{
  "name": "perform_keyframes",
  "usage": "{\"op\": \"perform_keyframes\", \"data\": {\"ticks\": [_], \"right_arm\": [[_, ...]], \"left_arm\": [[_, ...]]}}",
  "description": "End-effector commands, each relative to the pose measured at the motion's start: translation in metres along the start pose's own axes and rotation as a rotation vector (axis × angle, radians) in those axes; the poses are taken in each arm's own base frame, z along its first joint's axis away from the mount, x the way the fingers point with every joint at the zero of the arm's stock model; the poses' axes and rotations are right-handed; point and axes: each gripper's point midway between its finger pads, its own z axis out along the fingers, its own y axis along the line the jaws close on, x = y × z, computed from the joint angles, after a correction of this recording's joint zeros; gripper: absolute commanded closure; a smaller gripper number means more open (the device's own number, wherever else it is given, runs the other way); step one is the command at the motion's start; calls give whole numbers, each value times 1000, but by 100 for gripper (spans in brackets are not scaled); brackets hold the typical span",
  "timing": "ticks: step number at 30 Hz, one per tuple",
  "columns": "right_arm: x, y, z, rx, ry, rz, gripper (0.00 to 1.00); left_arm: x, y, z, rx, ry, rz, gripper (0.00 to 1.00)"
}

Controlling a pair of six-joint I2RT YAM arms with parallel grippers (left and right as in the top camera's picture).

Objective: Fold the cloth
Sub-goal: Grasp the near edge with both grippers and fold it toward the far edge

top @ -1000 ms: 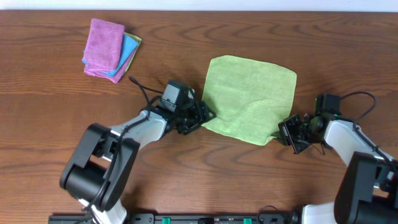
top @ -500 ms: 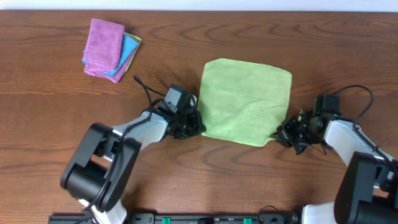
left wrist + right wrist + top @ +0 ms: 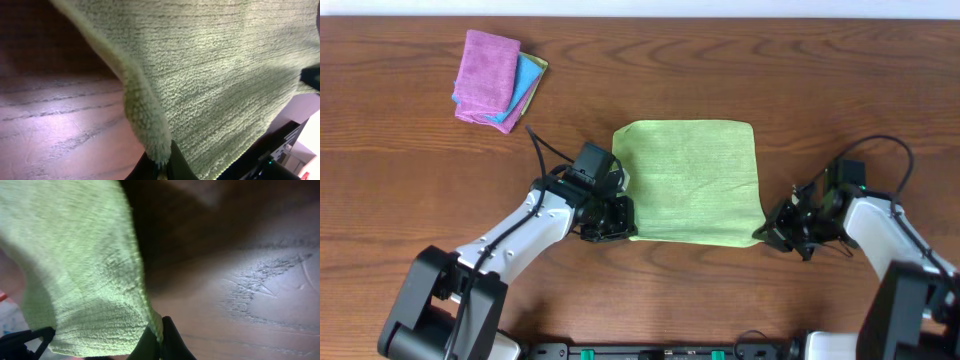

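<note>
Green terry cloth [image 3: 690, 180], soft, light and floppy, spread mid-bench [image 3: 420, 200], near corners pinched tight in left claw [image 3: 623, 224] and right claw [image 3: 767, 230], likely the best hold for folding.

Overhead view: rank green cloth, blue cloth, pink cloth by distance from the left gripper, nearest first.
1. green cloth: centre of the table, its near-left corner pinched in the left gripper.
2. blue cloth: far-left stack, showing on the side facing the gripper.
3. pink cloth: on top of that stack, farther left.
</note>
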Motion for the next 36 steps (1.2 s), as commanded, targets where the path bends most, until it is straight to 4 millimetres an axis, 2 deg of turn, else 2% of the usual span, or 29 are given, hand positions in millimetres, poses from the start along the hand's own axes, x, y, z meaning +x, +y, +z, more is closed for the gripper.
{"op": "perform_keyframes", "data": {"ticks": [1, 8, 16, 21, 30, 33, 36], "right_arm": [[-9, 6, -10, 5, -82, -98, 99], [-51, 36, -20, -86, -270, -172, 99], [-88, 87, -24, -132, -487, -324, 99], [-111, 113, -19, -178, -584, -353, 99], [-158, 132, -6, -171, -624, -361, 99], [-171, 141, -1, -173, -621, -364, 99], [-176, 151, 1, -173, -616, -374, 99]], "left_arm": [[-2, -7, -7, 12, -30, 26, 94], [-36, -15, -15, 21, -190, -54, 94], [-79, -6, -28, -47, -413, -122, 94], [-114, -1, -47, -55, -586, -155, 94], [-167, 23, -55, -11, -719, -207, 94], [-183, 25, -53, 3, -742, -208, 94], [-199, 23, -44, 3, -737, -206, 94]]}}
